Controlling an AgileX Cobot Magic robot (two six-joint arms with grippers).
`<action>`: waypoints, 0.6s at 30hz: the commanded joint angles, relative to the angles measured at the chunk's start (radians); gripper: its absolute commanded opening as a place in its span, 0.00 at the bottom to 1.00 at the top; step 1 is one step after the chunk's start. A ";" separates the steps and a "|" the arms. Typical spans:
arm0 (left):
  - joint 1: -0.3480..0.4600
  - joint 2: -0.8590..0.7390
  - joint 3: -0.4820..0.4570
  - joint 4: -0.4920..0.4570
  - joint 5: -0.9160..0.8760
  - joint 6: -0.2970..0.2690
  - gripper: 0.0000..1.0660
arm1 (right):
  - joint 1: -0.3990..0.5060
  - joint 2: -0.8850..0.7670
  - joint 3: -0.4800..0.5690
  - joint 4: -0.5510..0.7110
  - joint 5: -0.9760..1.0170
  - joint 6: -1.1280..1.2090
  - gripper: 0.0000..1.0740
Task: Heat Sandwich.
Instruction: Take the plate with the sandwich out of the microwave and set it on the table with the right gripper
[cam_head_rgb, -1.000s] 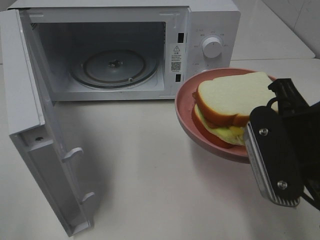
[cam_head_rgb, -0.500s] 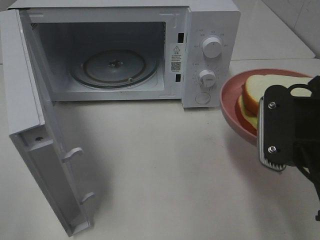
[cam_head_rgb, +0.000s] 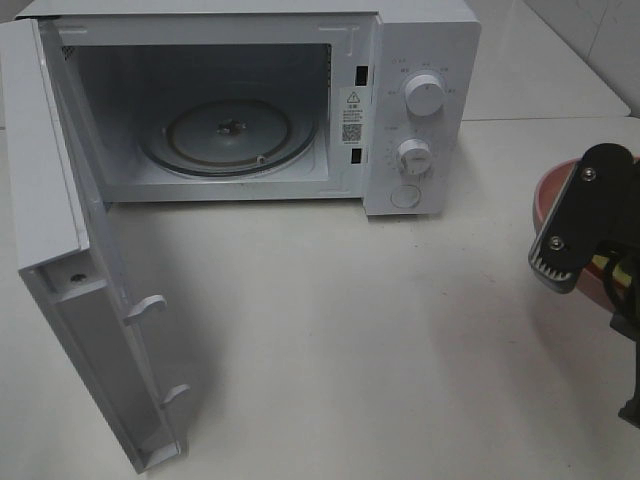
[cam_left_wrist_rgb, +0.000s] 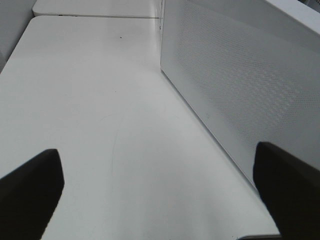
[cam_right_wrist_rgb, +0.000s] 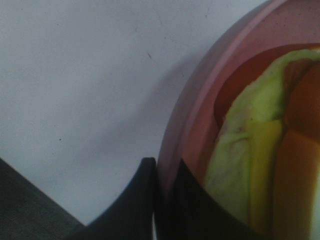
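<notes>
The sandwich (cam_right_wrist_rgb: 250, 165) lies on a salmon-pink plate (cam_right_wrist_rgb: 200, 125), showing pale cream and yellow-green layers in the right wrist view. My right gripper (cam_right_wrist_rgb: 165, 172) is shut on the plate's rim. From the high view, that gripper (cam_head_rgb: 562, 258) is at the far right edge. It covers most of the plate (cam_head_rgb: 548, 195), and the sandwich is almost entirely hidden there. The white microwave (cam_head_rgb: 420, 40) stands at the back with its door (cam_head_rgb: 60, 260) swung wide open and its glass turntable (cam_head_rgb: 228, 135) bare. My left gripper (cam_left_wrist_rgb: 160, 200) is open above the table beside the microwave's open door.
The open door juts forward along the left side of the white table (cam_head_rgb: 330, 330). Two knobs (cam_head_rgb: 424, 95) sit on the microwave's right panel. The left arm is out of the high view.
My right gripper has carried the plate and sandwich to the right, away from the microwave's front, until they are mostly past the right edge of the high view. The left gripper stays open.
</notes>
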 joint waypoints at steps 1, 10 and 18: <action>0.001 -0.021 0.004 -0.003 -0.008 -0.005 0.92 | 0.004 -0.007 0.000 -0.042 0.032 0.071 0.03; 0.001 -0.021 0.004 -0.003 -0.008 -0.005 0.92 | 0.004 -0.007 0.000 -0.076 0.046 0.235 0.04; 0.001 -0.021 0.004 -0.003 -0.008 -0.005 0.92 | 0.000 0.036 0.000 -0.103 0.036 0.314 0.04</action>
